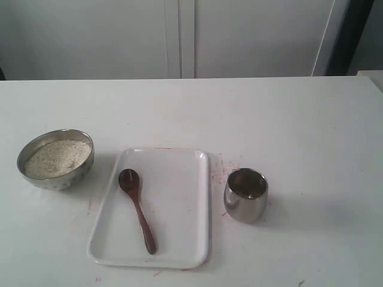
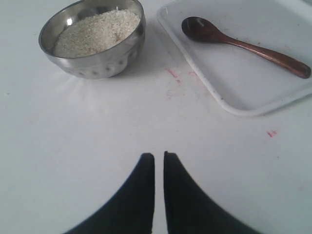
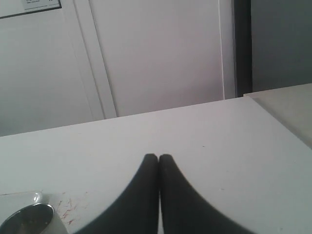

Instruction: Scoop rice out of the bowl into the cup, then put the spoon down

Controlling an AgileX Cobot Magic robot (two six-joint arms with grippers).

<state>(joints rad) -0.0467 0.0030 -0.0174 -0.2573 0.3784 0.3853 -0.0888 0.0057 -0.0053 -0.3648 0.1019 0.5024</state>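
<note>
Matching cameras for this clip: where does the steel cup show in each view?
Exterior: the cup stands upright on the table, just right of the white tray.
Left wrist: not in it.
Right wrist: only part of its rim shows, cut off by the frame edge.
Shared landmark: the red smudges on the table beside the cup, seen in the exterior and right wrist views.

A white table (image 1: 287, 119) carries three things in a row along its near side: a round steel bowl (image 1: 63, 179) at the left, a white rectangular tray (image 1: 173, 197) in the middle, and a small barrel-sided steel cup (image 1: 245, 209) at the right, just beside the tray's right edge. The bowl stands near the tray's far left corner, apart from it. Faint red marks (image 1: 220, 168) speckle the tabletop between tray and cup.
</note>
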